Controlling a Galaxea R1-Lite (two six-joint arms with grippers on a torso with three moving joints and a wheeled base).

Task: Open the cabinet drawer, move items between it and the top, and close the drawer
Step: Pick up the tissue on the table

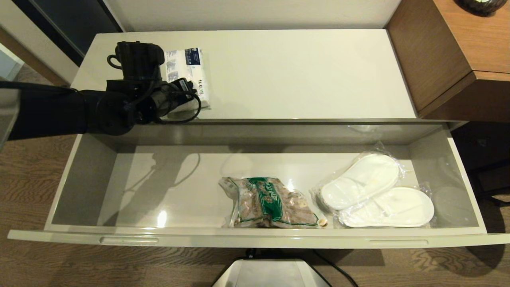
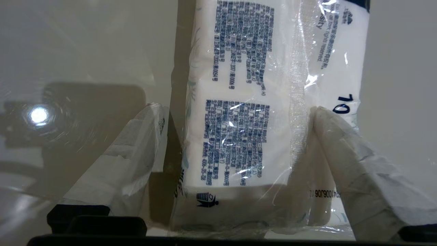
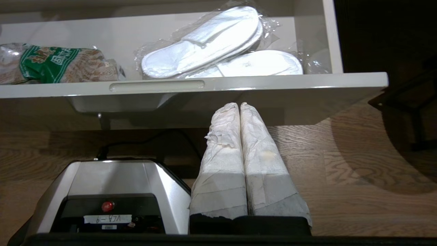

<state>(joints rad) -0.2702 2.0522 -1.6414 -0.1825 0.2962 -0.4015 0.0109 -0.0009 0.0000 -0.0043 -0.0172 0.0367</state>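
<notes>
White printed plastic packet [image 2: 245, 112] on the glossy cream top [image 1: 287, 71], ten o'clock: our left gripper [image 2: 235, 111] straddles it, spread; next, we clench.

Right gripper [image 3: 240, 106], pressed together, idles below the open beige drawer [image 1: 255, 239].

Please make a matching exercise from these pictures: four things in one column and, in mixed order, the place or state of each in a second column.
Things:
1. white packet
2. white slippers
3. left pincer
4. right pincer

Places or states:
A. shut, low before the cabinet drawer
B. open, fingers on either side of the packet
C. lying on the top
D. inside the drawer, at its right end

Pairs: 1-C, 2-D, 3-B, 4-A
</notes>
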